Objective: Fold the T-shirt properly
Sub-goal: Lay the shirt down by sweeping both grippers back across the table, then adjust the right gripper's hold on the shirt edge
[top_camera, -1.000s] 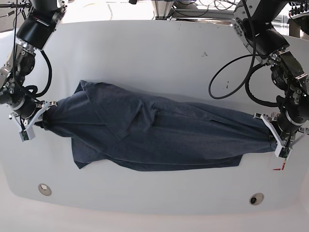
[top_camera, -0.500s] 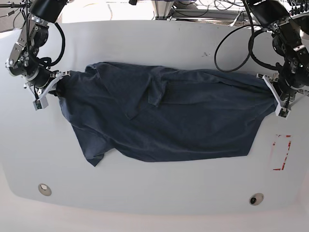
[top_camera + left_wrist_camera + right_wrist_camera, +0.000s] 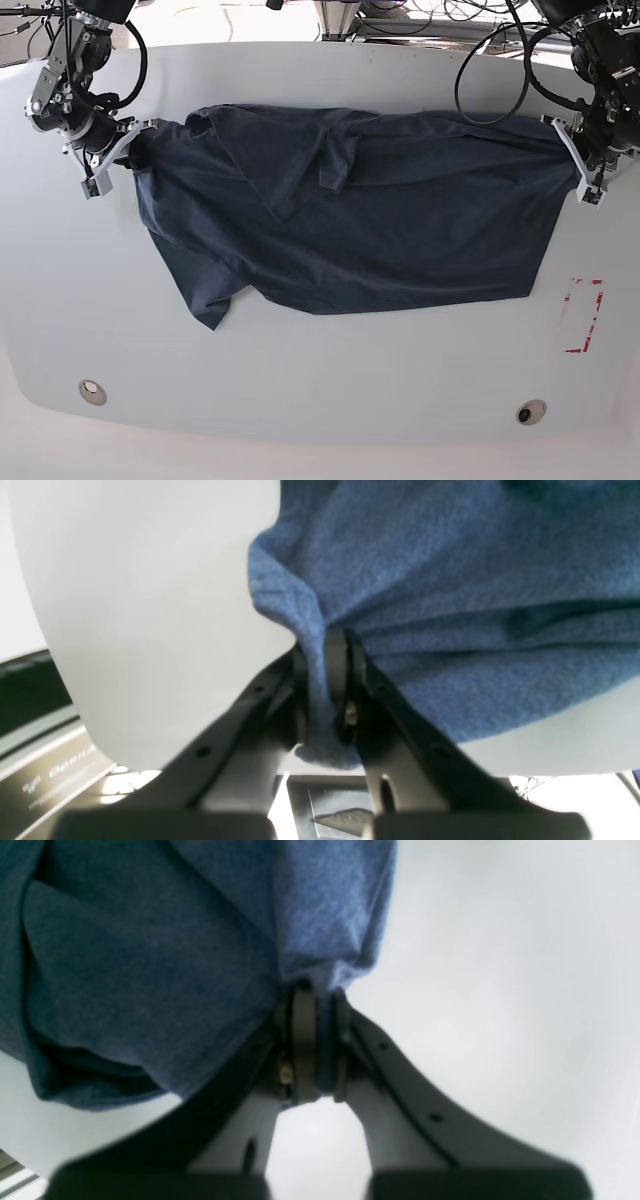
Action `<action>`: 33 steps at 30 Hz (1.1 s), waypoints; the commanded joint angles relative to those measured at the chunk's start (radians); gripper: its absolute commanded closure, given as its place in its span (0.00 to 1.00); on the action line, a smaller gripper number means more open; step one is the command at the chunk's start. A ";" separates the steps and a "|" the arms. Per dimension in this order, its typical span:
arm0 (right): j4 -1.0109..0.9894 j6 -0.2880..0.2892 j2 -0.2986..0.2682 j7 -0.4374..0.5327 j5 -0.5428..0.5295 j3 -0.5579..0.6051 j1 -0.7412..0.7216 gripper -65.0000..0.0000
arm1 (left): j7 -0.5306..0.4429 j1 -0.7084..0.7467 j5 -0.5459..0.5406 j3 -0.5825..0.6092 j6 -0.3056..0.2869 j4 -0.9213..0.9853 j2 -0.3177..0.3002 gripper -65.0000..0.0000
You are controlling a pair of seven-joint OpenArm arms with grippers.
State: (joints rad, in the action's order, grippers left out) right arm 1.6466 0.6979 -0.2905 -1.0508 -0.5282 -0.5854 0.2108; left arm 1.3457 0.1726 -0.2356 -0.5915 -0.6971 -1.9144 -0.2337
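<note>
The dark navy T-shirt (image 3: 350, 220) hangs stretched between my two arms over the white table (image 3: 320, 380), its lower edge draped on the surface and a folded flap near the top middle. My left gripper (image 3: 572, 148), on the right of the base view, is shut on the shirt's right end. In the left wrist view the T-shirt (image 3: 450, 605) is pinched between the closed fingers (image 3: 336, 680). My right gripper (image 3: 118, 150), on the left of the base view, is shut on the shirt's left end. The right wrist view shows the T-shirt (image 3: 150, 965) clamped in its fingers (image 3: 305, 1040).
A red rectangular outline (image 3: 583, 315) is marked on the table at the right. Two round inserts (image 3: 92, 392) (image 3: 531, 412) sit near the front edge. Cables and equipment lie beyond the table's far edge.
Both grippers have carried the shirt away from the front edge toward the far side and lowered it. The cloth has spread a bit deeper front to back, and the red mark is uncovered.
</note>
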 commanded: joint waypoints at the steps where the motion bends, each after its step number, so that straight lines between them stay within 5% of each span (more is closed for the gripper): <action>1: 0.016 0.000 -0.013 0.028 -0.007 -0.008 0.009 1.00 | -0.005 -0.003 0.006 -0.017 -0.001 -0.020 -0.016 1.00; 17: 0.019 0.000 0.015 0.030 -0.008 -0.008 0.040 0.96 | -0.005 0.015 0.002 -0.028 -0.001 -0.020 -0.059 1.00; 20: 0.022 0.000 0.015 0.028 -0.017 -0.009 0.040 0.81 | -0.005 0.015 0.002 -0.028 -0.001 -0.020 -0.063 1.00; 26: 0.076 0.000 0.026 0.028 -0.019 -0.067 0.035 0.35 | -0.005 0.015 0.002 -0.029 -0.001 -0.020 -0.065 1.00; 33: 0.059 0.000 0.098 -0.007 -0.011 -0.198 -0.080 0.11 | -0.005 0.015 0.000 -0.029 -0.001 -0.020 -0.063 1.00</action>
State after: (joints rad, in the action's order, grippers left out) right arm 1.7100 0.6983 -0.1898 -1.0531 -0.5201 -0.7670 0.1787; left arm 1.3457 0.1940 -0.2359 -0.6147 -0.6971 -1.9152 -0.2806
